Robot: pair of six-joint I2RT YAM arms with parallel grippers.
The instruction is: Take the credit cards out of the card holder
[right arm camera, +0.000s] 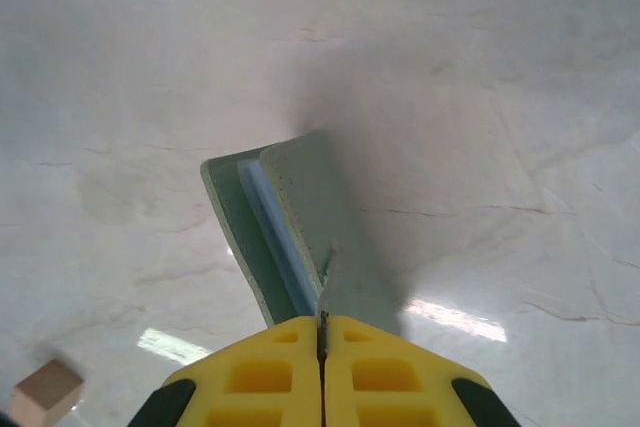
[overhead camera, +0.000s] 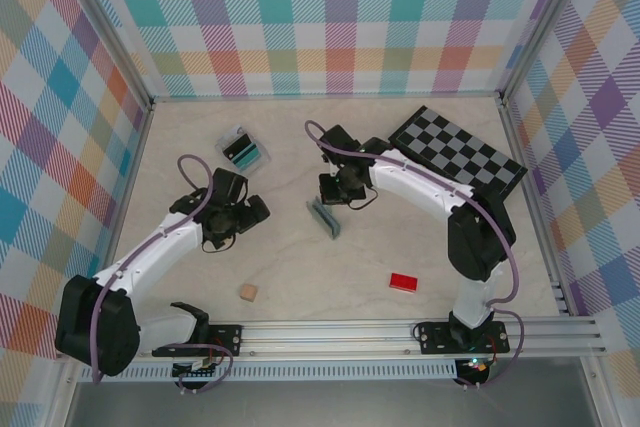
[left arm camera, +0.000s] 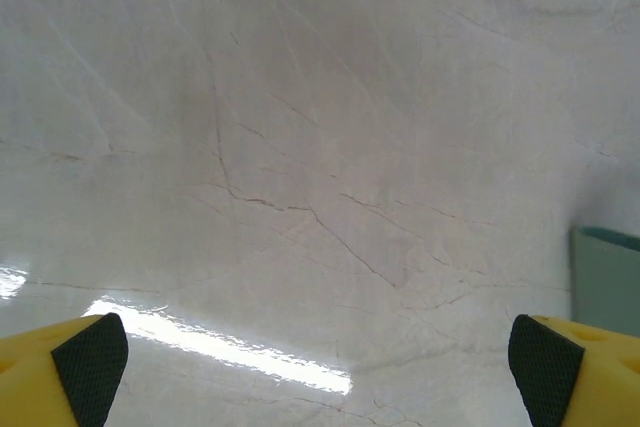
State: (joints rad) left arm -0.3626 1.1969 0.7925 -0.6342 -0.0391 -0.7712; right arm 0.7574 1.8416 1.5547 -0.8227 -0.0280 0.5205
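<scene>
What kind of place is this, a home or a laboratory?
Probably a robot test cell in a laboratory: plaid backdrop walls, an aluminium mounting rail, and a checkered board.

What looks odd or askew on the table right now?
The card holder lies askew and gapes half open, one edge pinched in the right gripper. Nothing looks spilled or damaged.
</scene>
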